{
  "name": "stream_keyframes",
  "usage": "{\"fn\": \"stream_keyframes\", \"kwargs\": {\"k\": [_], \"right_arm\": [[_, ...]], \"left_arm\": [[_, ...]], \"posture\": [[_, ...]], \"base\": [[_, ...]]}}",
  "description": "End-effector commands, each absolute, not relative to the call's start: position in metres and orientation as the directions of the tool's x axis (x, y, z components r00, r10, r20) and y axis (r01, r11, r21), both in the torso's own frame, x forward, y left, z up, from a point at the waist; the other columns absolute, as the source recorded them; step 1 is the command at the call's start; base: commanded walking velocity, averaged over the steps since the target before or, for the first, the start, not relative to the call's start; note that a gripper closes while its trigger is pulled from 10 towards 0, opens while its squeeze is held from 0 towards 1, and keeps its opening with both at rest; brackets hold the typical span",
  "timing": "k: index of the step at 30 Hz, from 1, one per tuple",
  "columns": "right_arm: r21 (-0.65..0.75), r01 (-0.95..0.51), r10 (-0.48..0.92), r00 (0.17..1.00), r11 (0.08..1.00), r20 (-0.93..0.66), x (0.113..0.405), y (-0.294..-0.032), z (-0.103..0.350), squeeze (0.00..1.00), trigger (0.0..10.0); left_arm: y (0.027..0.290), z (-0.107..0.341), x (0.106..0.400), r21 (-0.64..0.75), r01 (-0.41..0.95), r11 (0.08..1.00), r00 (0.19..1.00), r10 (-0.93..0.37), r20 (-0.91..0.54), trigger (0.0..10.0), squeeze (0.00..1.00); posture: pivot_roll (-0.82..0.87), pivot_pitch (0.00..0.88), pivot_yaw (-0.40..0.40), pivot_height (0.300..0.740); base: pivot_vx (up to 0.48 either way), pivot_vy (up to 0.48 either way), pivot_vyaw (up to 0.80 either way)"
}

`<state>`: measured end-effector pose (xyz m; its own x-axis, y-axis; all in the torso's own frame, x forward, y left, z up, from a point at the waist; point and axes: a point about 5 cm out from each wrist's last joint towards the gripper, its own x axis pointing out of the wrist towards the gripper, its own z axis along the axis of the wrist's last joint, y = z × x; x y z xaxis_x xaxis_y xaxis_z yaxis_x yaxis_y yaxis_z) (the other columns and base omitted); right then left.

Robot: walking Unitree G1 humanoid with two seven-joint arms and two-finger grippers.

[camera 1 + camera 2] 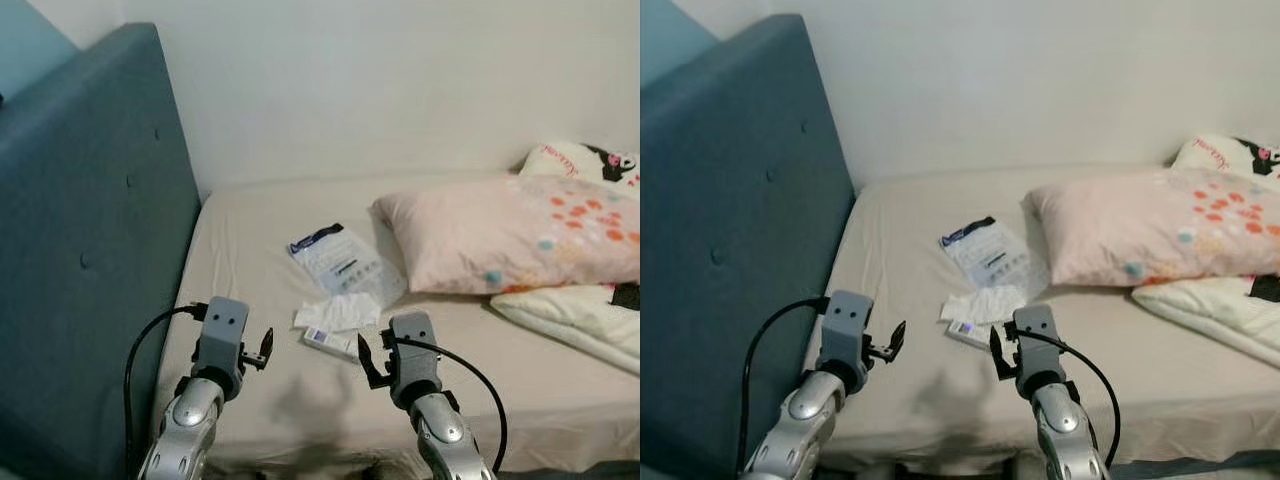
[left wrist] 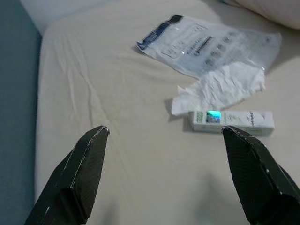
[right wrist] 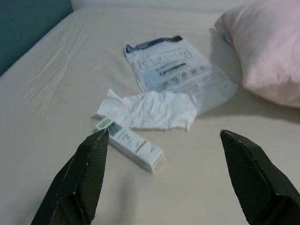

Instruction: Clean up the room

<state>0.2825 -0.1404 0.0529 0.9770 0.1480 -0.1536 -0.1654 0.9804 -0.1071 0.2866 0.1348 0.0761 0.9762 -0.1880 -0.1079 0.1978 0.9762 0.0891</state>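
On the beige bed sheet [image 1: 260,260] lie a clear plastic package with blue print [image 1: 345,262], a crumpled white tissue [image 1: 338,311] and a small white box [image 1: 330,341]. The same package [image 3: 176,70], tissue [image 3: 147,109] and box [image 3: 130,143] show in the right wrist view. My left gripper [image 1: 264,349] hovers open just left of the box. My right gripper [image 1: 368,362] hovers open close to the box on its near right side. Both hold nothing.
A tall teal padded headboard [image 1: 85,230] rises along the left of the bed. A pink spotted pillow [image 1: 520,232], a cartoon-print pillow [image 1: 585,160] and a folded white blanket [image 1: 575,320] lie at the right. A white wall [image 1: 400,80] stands behind.
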Motion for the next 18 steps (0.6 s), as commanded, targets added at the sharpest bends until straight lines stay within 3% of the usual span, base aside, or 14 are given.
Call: {"fn": "stream_keyframes", "kwargs": {"k": [1, 18], "right_arm": [[-0.098, -0.165, 0.149, 0.977, 0.981, -0.152, 0.2812, -0.139, 0.0521, 0.0, 10.0], [-0.075, -0.156, 0.143, 0.977, 0.985, -0.157, 0.2798, -0.1375, 0.0508, 0.0, 10.0]], "left_arm": [[0.1355, 0.0731, 0.2851, 0.111, 0.213, 0.971, 0.972, -0.198, -0.13, 10.0, 0.0], [0.1375, 0.0736, 0.2856, 0.124, 0.244, 0.962, 0.964, -0.226, -0.143, 10.0, 0.0]], "posture": [[0.0, 0.097, 0.009, 0.628], [0.01, 0.101, 0.015, 0.618]], "base": [[0.0, 0.0, 0.0], [0.0, 0.0, 0.0]]}}
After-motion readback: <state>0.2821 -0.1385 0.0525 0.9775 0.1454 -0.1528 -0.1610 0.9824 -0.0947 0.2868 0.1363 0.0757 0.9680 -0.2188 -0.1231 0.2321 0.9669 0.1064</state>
